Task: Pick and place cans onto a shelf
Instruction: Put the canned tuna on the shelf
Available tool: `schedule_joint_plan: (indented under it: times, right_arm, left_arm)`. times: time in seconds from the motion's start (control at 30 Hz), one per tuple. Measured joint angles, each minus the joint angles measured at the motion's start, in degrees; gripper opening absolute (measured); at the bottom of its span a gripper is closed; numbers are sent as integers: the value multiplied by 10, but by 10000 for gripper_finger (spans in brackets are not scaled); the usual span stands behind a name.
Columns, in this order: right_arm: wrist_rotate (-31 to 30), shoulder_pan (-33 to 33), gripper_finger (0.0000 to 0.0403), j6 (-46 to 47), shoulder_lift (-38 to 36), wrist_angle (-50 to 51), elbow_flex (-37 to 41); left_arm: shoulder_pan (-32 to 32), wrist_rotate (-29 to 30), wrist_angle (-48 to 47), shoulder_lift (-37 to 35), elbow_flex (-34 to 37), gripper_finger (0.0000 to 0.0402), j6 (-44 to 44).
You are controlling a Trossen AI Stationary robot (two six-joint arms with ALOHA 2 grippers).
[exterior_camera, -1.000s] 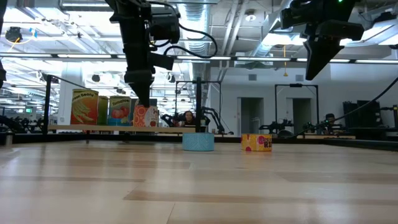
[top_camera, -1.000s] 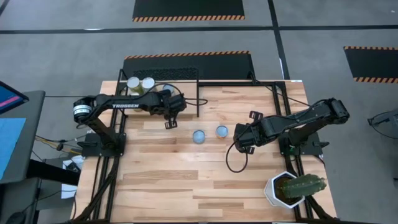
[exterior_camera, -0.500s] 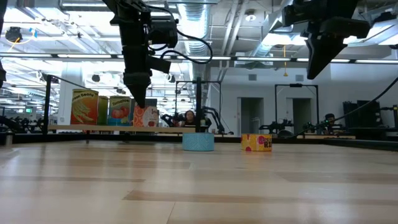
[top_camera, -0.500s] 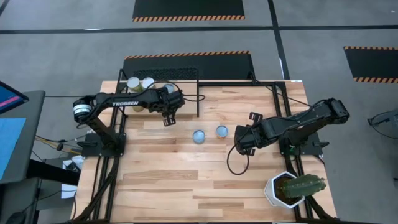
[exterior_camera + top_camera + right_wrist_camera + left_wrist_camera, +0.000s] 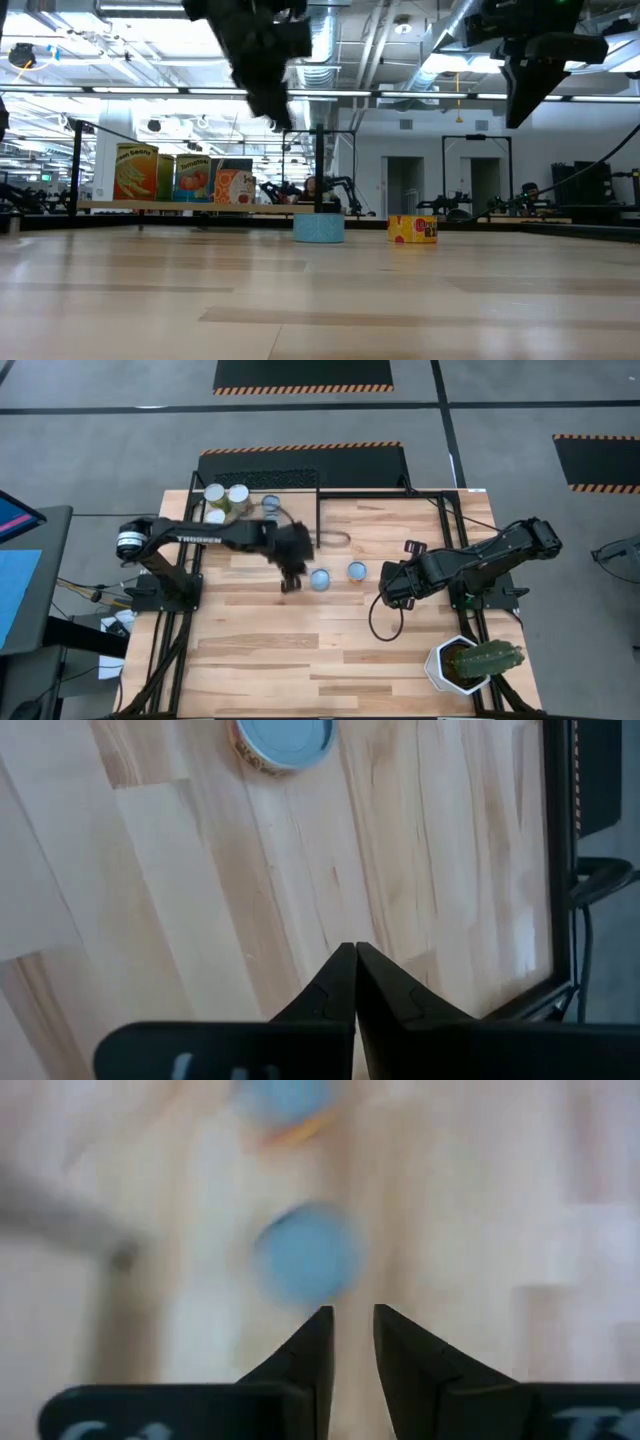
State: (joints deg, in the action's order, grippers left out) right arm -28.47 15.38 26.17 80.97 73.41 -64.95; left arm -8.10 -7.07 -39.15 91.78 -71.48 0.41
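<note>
Two blue-topped cans stand upright on the tabletop: one [image 5: 320, 579] [image 5: 319, 228] [image 5: 305, 1265], the other with a yellow-pink label [image 5: 357, 570] [image 5: 412, 229] [image 5: 284, 742]. Several more cans [image 5: 238, 493] [image 5: 192, 178] stand on the shelf [image 5: 300, 510] [image 5: 180, 207] at the far left. My left gripper [image 5: 290, 584] [image 5: 350, 1330] [image 5: 272, 105] hangs above the table just left of the nearer blue can, empty, with a narrow gap between its fingers. My right gripper [image 5: 385, 593] [image 5: 355, 965] [image 5: 535, 95] is shut and empty, above the table right of the two cans.
A white pot with a cactus [image 5: 470, 662] stands at the near right corner. Black shelf-frame rods [image 5: 318, 510] rise at the far side. A cable [image 5: 375, 625] loops below my right gripper. Bare planks [image 5: 280, 650] fill the near half of the table.
My left gripper has swung quickly from the shelf toward the table's right and near side, and is still moving beside the nearer blue-topped can. The cans on the shelf and table have stayed put.
</note>
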Motion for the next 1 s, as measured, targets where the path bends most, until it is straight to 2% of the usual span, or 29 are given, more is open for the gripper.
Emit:
schedule_joint_plan:
  times: [0.1, 0.23, 0.33, 0.63, 1.0]
  right_arm:
    - [0, 0, 28, 8, 0, 5, 0]
    - [1, 3, 27, 8, 0, 7, 0]
    - [1, 4, 25, 7, 0, 9, 0]
    - [1, 3, 24, 8, 0, 13, 0]
    - [1, 4, 22, 5, 0, 7, 0]
  left_arm:
    - [47, 0, 81, 11, 21, 62, 28]
    - [87, 82, 165, 33, 51, 62, 49]
    - [97, 116, 196, 53, 58, 62, 68]
    - [94, 111, 196, 127, 55, 69, 72]
    - [93, 163, 205, 170, 56, 114, 84]
